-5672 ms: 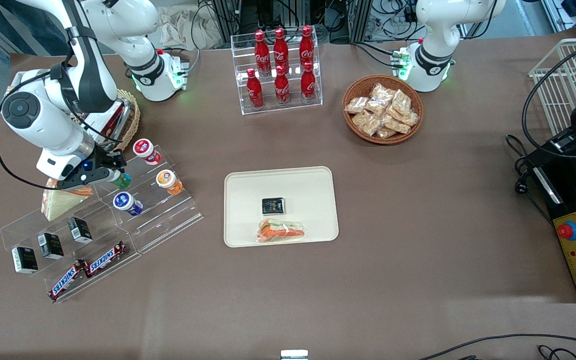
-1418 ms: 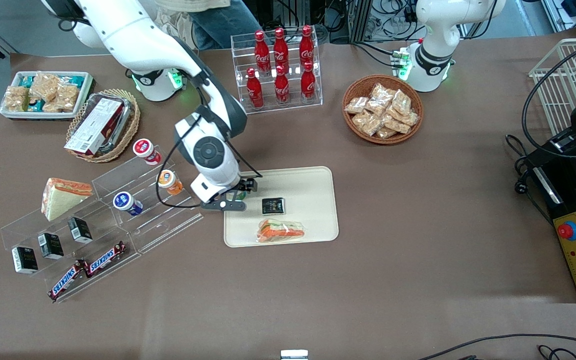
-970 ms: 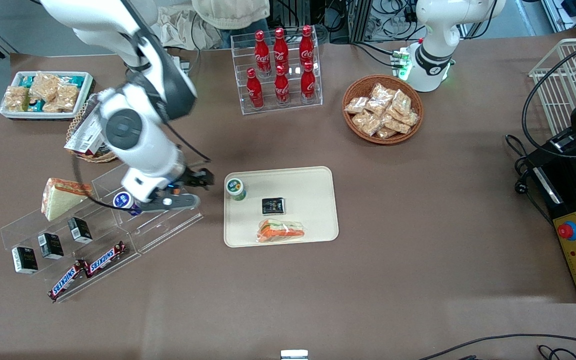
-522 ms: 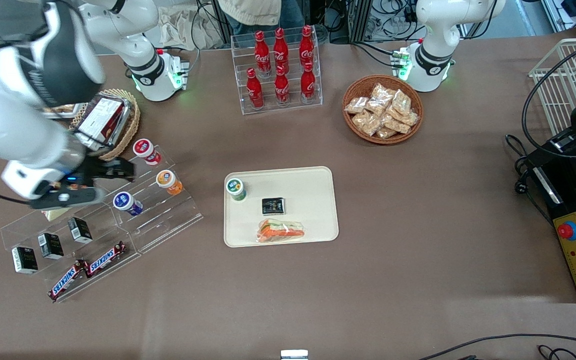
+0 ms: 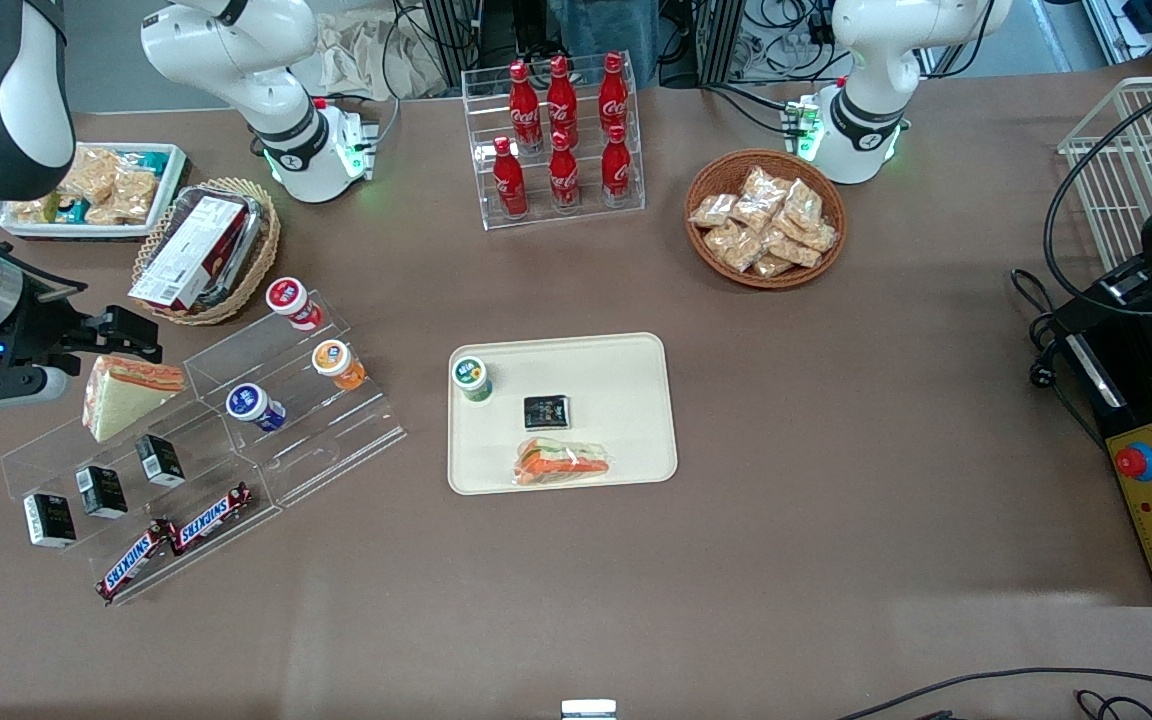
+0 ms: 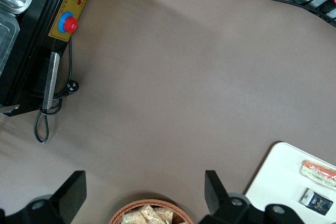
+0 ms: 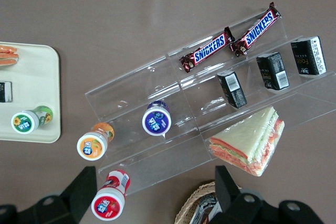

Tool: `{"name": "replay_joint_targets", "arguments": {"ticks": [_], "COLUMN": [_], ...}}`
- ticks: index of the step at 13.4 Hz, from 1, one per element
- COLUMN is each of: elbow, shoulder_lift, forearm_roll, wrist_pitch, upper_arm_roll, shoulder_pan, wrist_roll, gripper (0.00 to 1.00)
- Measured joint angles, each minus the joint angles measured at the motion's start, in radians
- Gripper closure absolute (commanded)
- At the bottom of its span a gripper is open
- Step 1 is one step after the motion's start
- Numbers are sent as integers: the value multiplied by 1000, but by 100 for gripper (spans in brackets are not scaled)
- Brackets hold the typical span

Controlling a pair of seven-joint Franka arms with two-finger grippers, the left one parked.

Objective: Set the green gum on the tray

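Note:
The green gum (image 5: 472, 378), a small green bottle with a white lid, stands upright on the cream tray (image 5: 616, 400), in the corner nearest the display rack. It also shows in the right wrist view (image 7: 26, 120) on the tray (image 7: 31, 77). My right gripper (image 5: 96, 358) hovers above the working arm's end of the table, over the wrapped sandwich wedge (image 5: 126, 392) on the rack, well away from the tray. Its fingers (image 7: 79, 192) are wide apart with nothing between them.
A black packet (image 5: 546, 411) and a wrapped sandwich (image 5: 562, 462) lie on the tray. The clear stepped rack (image 5: 336, 430) holds red (image 5: 291, 300), orange (image 5: 338, 362) and blue (image 5: 254, 405) bottles, black boxes and Snickers bars. A wicker basket (image 5: 204, 250), a snack bin (image 5: 86, 190) and a cola rack (image 5: 558, 140) stand farther back.
The gripper let go of the green gum on the tray, then rose and swung back over the rack toward the working arm's end of the table. The gum stays standing.

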Motion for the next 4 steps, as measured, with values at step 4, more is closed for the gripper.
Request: {"name": "replay_joint_targets", "arguments": {"ticks": [4], "elbow": [2], "shoulder_lift": [-4], "forearm_roll": [-4], "wrist_pitch": [0], "upper_arm_roll": [6], "shoulder_pan": [4], "wrist_roll": [0], "gripper": [0]}}
